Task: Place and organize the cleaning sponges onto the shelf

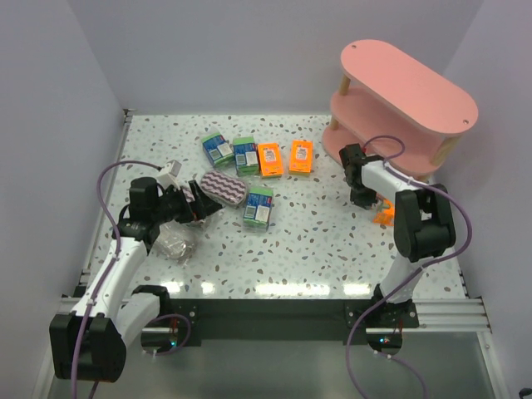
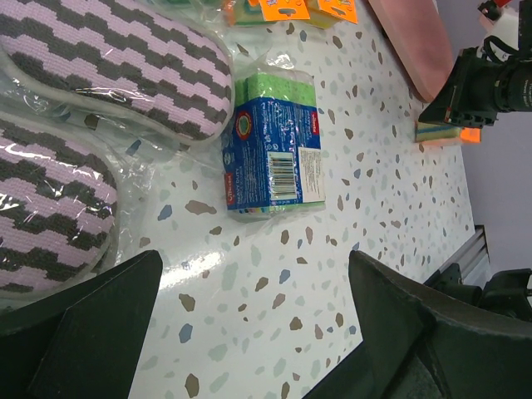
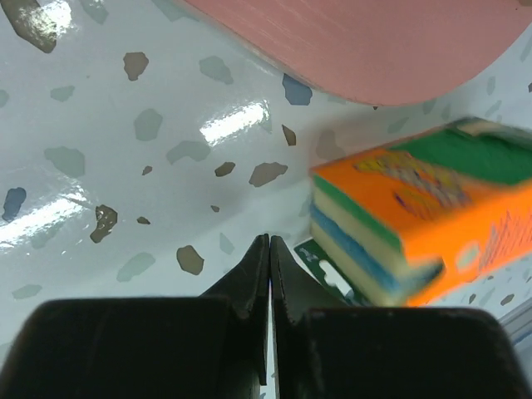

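Note:
The pink shelf (image 1: 416, 91) stands at the far right. Two green-and-blue packs (image 1: 218, 148), (image 1: 244, 155) and two orange packs (image 1: 269, 158), (image 1: 301, 156) lie in a row at the back. A purple zigzag pack (image 1: 223, 186) and a third green-and-blue pack (image 1: 258, 205) lie nearer. My left gripper (image 1: 205, 207) is open and empty just left of them. In its wrist view (image 2: 258, 320) the green-and-blue pack (image 2: 270, 141) lies ahead and zigzag sponges (image 2: 125, 66) to the left. My right gripper (image 1: 366, 202) is shut, low by the shelf's foot. A third orange pack (image 3: 416, 216) sits blurred beside its fingers (image 3: 258, 274), not between them.
A crumpled clear-wrapped greyish pack (image 1: 176, 241) lies under my left arm. The shelf's lowest board (image 3: 374, 41) rests on the table just beyond my right gripper. Walls close the table on the left, back and right.

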Available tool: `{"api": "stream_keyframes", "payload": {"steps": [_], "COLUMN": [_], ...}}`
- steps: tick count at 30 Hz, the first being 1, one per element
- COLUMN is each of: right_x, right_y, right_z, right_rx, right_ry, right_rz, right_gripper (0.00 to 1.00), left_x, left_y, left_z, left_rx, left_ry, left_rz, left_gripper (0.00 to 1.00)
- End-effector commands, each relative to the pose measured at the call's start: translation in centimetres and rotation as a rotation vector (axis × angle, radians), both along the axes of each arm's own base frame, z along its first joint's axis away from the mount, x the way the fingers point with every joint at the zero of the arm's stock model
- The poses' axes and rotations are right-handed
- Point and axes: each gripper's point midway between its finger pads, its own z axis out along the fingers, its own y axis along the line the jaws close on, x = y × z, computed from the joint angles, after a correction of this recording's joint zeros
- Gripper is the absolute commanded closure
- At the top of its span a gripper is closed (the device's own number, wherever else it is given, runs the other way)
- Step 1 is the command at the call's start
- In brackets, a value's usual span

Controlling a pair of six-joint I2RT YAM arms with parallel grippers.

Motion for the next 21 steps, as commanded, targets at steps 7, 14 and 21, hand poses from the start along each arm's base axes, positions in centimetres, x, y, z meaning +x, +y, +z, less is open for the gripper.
{"api": "stream_keyframes", "payload": {"steps": [7, 14, 21], "right_x": [0.2, -3.4, -12.3], "right_y": [1.8, 1.8, -3.1], "right_z": [4.2, 9.1, 7.3], "right_rx": [0.136, 0.209, 0.007], "right_ry": [-0.135, -0.251, -0.133], "right_rz": [0.031, -0.055, -0.37], "right_gripper": [0.59, 0.29, 0.14], "left_x": [0.2, 0.5, 0.1], "left_y": [-0.1, -0.9, -1.8], "left_z": [0.6, 0.9, -0.3], "left_rx": [0.001, -0.026, -0.034], "left_ry": [-0.032, -0.047, 0.003], "left_rz": [-0.008, -0.058, -0.138], "left_gripper": [0.0, 0.0, 0.0]}}
